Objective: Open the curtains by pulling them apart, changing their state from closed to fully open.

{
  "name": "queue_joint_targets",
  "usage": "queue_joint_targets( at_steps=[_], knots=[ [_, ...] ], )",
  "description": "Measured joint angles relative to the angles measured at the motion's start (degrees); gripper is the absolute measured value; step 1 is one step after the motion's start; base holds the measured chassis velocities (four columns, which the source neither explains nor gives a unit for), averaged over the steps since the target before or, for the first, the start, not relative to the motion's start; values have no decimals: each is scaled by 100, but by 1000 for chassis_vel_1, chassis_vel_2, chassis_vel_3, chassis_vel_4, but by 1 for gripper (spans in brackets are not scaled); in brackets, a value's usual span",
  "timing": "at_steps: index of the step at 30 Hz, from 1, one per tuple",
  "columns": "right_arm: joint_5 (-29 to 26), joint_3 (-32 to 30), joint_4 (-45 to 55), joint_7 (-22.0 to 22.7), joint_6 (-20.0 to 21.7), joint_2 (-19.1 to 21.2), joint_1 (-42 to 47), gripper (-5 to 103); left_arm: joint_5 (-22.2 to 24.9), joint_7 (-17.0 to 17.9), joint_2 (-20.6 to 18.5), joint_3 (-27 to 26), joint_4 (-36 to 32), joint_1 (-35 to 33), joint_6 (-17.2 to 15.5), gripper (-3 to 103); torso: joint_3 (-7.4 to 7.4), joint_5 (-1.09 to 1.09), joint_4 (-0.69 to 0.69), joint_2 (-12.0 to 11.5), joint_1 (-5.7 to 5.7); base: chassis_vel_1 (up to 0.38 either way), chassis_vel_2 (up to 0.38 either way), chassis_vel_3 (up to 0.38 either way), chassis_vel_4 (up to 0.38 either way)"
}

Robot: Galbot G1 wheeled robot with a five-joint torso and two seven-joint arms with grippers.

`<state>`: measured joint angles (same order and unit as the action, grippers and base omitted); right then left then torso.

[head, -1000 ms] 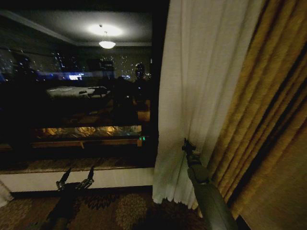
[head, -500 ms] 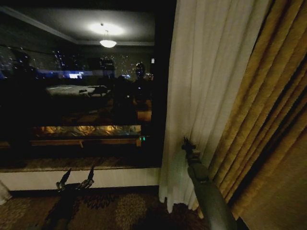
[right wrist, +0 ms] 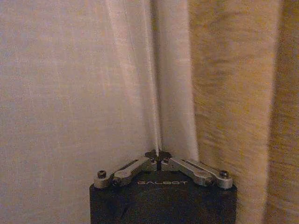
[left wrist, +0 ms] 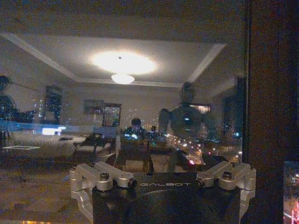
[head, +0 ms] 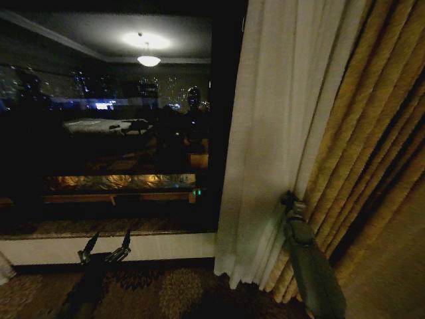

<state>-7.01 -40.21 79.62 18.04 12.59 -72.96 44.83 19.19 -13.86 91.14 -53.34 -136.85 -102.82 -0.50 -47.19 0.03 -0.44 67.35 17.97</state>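
Observation:
The sheer off-white curtain hangs right of the dark window, gathered against the golden-yellow drape. My right gripper is at the curtain's right side, low down, shut on a pinched fold of it. In the right wrist view the fingertips of this gripper meet on a pleat of the curtain, right beside the golden drape. My left gripper hangs open and empty, low in front of the window sill; its body faces the glass.
The bare window glass reflects the room and a ceiling lamp. A pale sill wall runs below it. Patterned carpet covers the floor. A dark window frame post stands close to the left wrist.
My right gripper has moved to the right with the curtain fold, up to the golden drape, bunching the sheer fabric. The left arm has not moved.

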Motion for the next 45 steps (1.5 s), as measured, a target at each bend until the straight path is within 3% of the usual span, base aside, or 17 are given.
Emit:
queue_joint_targets(
  at_steps=[5,9,12,13,16,21,29,31,34,36,45],
  knots=[
    [219,-67,-150,497,-1,-19,-39,0,70,-2,-3,-56,-6,-64,67,100,0,-1,0,0,0,0,0,0,0],
    [245,1,138,302,16,-63,161,-3,115,-3,-10,-76,-14,-81,86,100,0,0,0,0,1,0,0,0,0],
    [245,193,894,-397,141,-129,621,12,131,-6,-14,-68,-31,-68,88,100,0,-1,0,0,1,0,0,0,0],
    [245,193,894,-397,141,-129,621,12,131,-6,-14,-68,-31,-68,88,100,0,-1,0,0,1,0,0,0,0],
    [224,412,1586,-755,271,-200,1116,28,131,-6,-13,-37,-41,-46,84,100,0,-1,0,0,1,0,0,0,0],
    [101,735,2438,-1180,388,-340,1968,44,111,-16,-13,10,-43,-28,74,100,0,-1,-1,0,1,0,0,0,0],
    [61,1363,3290,-1209,399,-424,2664,71,104,-24,-14,0,-50,-30,70,100,0,-2,0,1,0,0,0,0,0],
    [62,1583,3358,-1208,399,-458,2602,83,104,-24,-18,-6,-50,-27,67,100,1,-1,0,0,0,0,0,0,0],
    [64,1727,3316,-1181,398,-497,2390,88,99,-24,-21,-11,-46,-25,66,100,1,-2,1,1,0,0,0,0,0],
    [58,1879,3211,-1122,398,-529,2131,97,88,-23,-19,-13,-42,-29,66,100,0,-1,1,0,1,0,0,0,0],
    [-102,2372,2855,-1084,406,-619,1487,100,34,-22,-24,-19,63,-32,65,100,0,-1,1,0,1,0,0,0,0]
  ],
)
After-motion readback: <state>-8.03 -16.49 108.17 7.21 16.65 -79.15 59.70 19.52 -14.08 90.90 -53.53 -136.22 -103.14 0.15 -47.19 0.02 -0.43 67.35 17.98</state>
